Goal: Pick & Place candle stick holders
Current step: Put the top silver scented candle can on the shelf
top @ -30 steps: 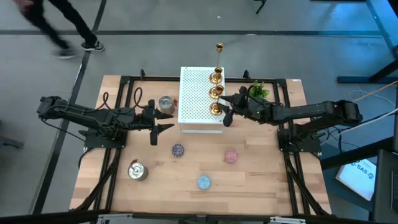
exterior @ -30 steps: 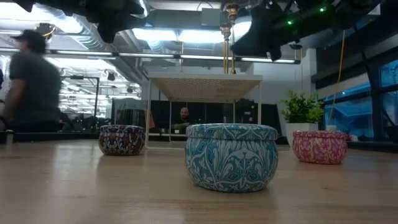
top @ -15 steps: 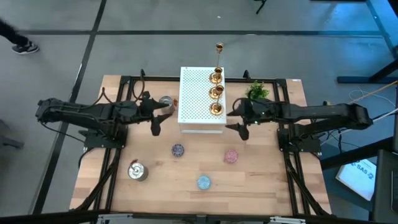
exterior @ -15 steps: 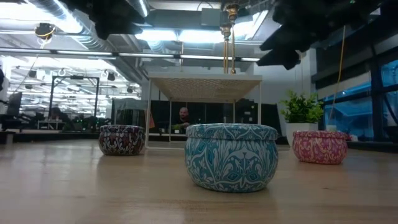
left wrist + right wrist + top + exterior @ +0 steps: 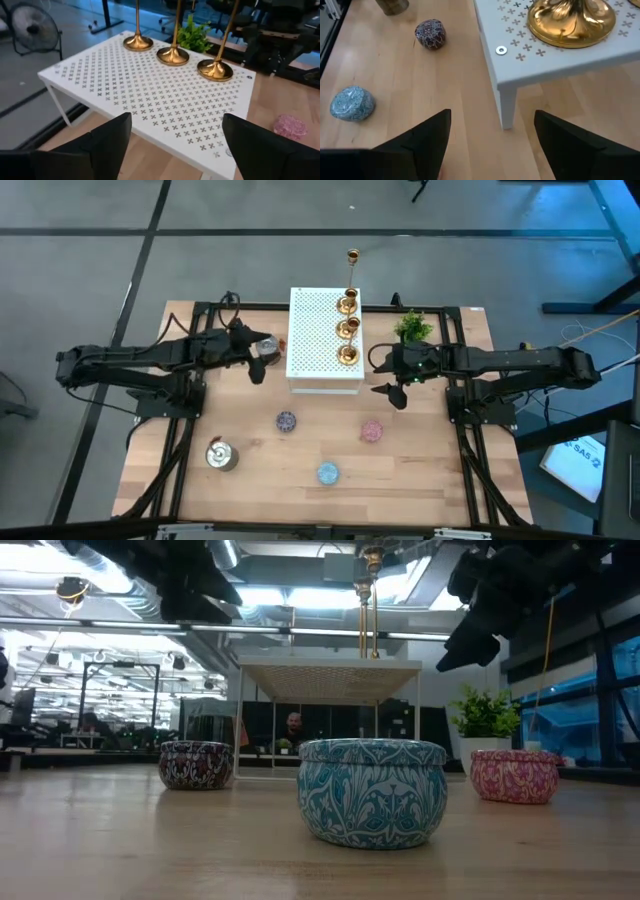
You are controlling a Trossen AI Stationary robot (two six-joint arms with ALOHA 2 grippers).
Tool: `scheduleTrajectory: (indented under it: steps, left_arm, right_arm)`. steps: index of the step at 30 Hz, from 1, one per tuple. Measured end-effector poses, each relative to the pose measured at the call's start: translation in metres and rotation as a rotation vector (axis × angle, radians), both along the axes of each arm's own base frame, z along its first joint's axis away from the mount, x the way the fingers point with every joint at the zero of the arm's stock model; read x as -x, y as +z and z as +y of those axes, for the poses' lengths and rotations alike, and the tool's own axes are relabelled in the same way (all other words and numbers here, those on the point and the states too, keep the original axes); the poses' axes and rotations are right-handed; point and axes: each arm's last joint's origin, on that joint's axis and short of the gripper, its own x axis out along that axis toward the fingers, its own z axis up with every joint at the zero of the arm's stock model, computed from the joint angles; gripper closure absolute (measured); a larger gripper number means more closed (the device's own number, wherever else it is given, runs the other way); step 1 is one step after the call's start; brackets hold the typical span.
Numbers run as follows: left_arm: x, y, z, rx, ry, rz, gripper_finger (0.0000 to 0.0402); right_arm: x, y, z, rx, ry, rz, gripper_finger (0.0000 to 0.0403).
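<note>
Wooden tabletop (image 5: 420, 480): white stand (image 5: 318, 370) at far edge carries three gold holders (image 5: 347, 327). Left gripper (image 5: 257, 360) and right gripper (image 5: 389, 379) flank it, the left wide open, the right partly open, both empty, probably between picks.

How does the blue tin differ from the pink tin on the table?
The blue tin has a teal and white pattern; the pink tin has a pink and white one. In the high view the blue tin lies close to the table's front edge, while the pink tin lies nearer the white perforated stand and further to the right. Both are small, round, lidded and upright on the wooden table, and neither is touched.
</note>
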Motion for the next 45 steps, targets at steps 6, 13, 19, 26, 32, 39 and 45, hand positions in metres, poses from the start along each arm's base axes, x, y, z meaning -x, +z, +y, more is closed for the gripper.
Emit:
scheduleTrajectory:
  steps: [6,13,19,26,32,39,45]
  left_arm:
    - [-0.008,-0.01,0.011,-0.006,0.038,0.069,0.0069]
    - [-0.018,-0.019,0.032,0.049,0.084,0.233,0.0065]
    - [-0.03,-0.017,0.055,0.076,0.111,0.461,0.0065]
    - [-0.039,-0.025,0.077,0.13,0.096,0.656,0.0065]
    - [-0.032,-0.025,0.088,0.154,0.041,0.723,0.0065]
    - [-0.021,-0.025,0.105,0.259,0.005,0.656,0.0065]
    - [-0.012,-0.033,0.124,0.416,0.182,0.604,0.0065]
  right_arm:
    - [0.001,-0.001,0.0,-0.042,-0.034,0.011,0.0111]
    - [0.01,-0.01,0.001,-0.052,-0.038,0.144,0.0111]
    - [0.013,-0.006,0.007,0.04,0.078,0.124,0.0111]
    - [0.021,0.006,0.014,0.096,0.15,0.053,0.0111]
    - [0.027,0.009,0.014,0.098,0.153,0.043,0.0111]
    - [0.027,0.008,0.014,0.117,0.17,0.051,0.0111]
    - [0.031,0.009,0.014,0.119,0.174,0.061,0.0111]
